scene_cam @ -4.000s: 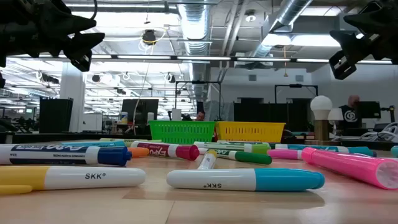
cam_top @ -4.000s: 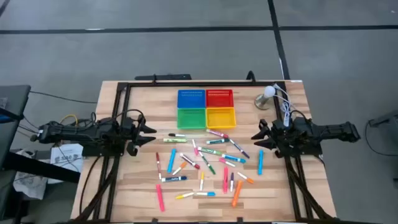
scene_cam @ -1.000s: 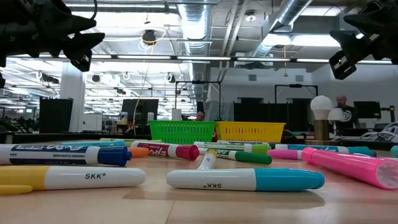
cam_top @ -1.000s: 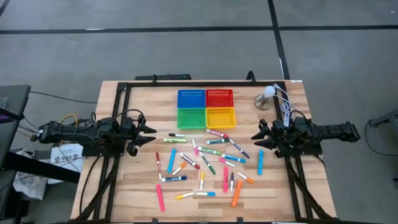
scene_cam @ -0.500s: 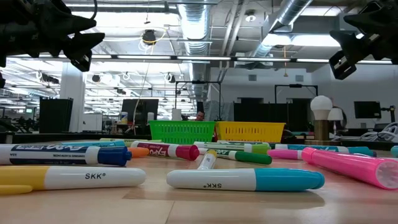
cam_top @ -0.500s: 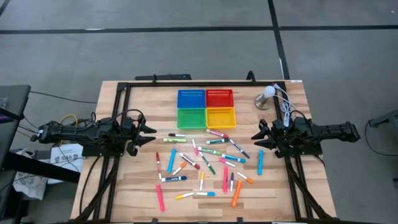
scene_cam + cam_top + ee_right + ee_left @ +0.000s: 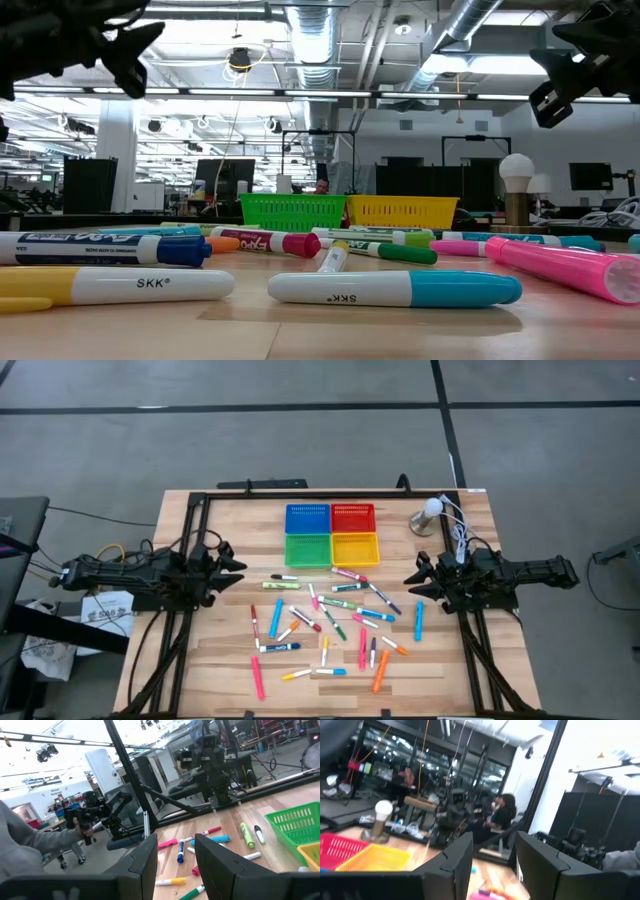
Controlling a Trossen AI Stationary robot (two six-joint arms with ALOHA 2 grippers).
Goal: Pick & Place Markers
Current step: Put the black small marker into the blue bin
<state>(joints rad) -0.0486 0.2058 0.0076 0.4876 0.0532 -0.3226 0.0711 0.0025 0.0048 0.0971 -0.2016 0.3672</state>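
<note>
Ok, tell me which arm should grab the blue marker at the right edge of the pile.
Right. The right gripper hangs open just beside the blue marker, while the left gripper sits across the whole pile, probably an awkward reach.

I work in a robotics lab, a big open industrial hall. Overhead run bare silver ducts (image 7: 470, 25) and strips of ceiling lights (image 7: 250, 92). My wooden bench (image 7: 220, 660) stands on a grey concrete floor (image 7: 300, 430) and carries a black metal frame (image 7: 190, 520). Beyond it I see rows of dark monitors (image 7: 222, 175), black equipment racks (image 7: 90, 182) and trailing cables (image 7: 455, 525). Another robot arm (image 7: 102, 810) stands on a neighbouring rig, and people sit at workstations (image 7: 500, 815).
</note>
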